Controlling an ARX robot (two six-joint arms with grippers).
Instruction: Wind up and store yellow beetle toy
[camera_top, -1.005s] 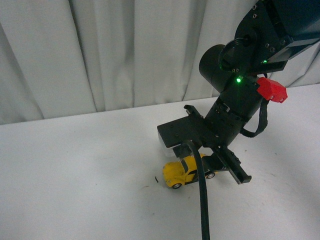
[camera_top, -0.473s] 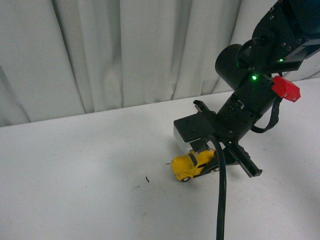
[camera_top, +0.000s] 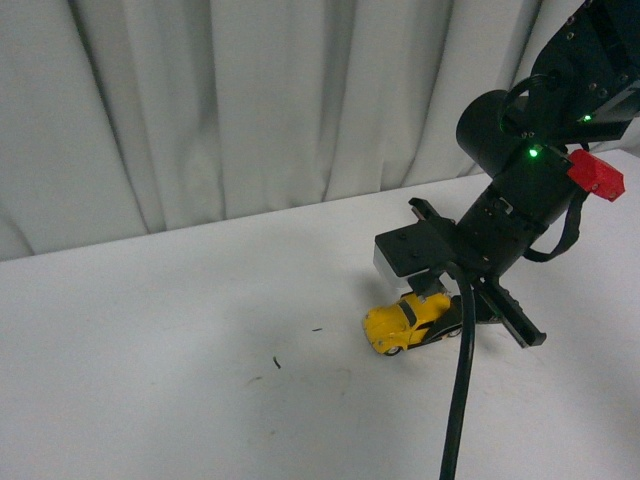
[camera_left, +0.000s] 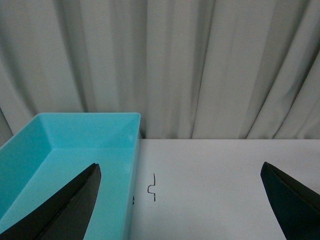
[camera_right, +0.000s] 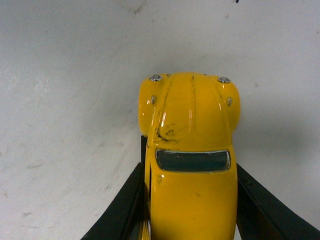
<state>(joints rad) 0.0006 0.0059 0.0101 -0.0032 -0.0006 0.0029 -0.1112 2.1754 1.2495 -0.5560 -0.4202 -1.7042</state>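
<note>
The yellow beetle toy (camera_top: 398, 324) rests on the white table (camera_top: 150, 350), right of centre in the front view. My right gripper (camera_top: 428, 322) is shut on it, one black finger along each side of the body behind the windscreen. The right wrist view looks down on the toy (camera_right: 189, 115), with its bonnet pointing away from the wrist and the fingers (camera_right: 125, 205) pressed against its flanks. In the left wrist view my left gripper (camera_left: 180, 170) stands open over bare table with nothing between its fingers.
A teal bin (camera_left: 75, 130) sits on the table beside the left gripper, against the grey curtain (camera_top: 250, 110). A black cable (camera_top: 460, 400) hangs in front of the right arm. Small dark marks (camera_top: 277, 362) lie left of the toy.
My right gripper has carried the toy to the right across the table, away from the dark marks. The front view itself has also shifted.
</note>
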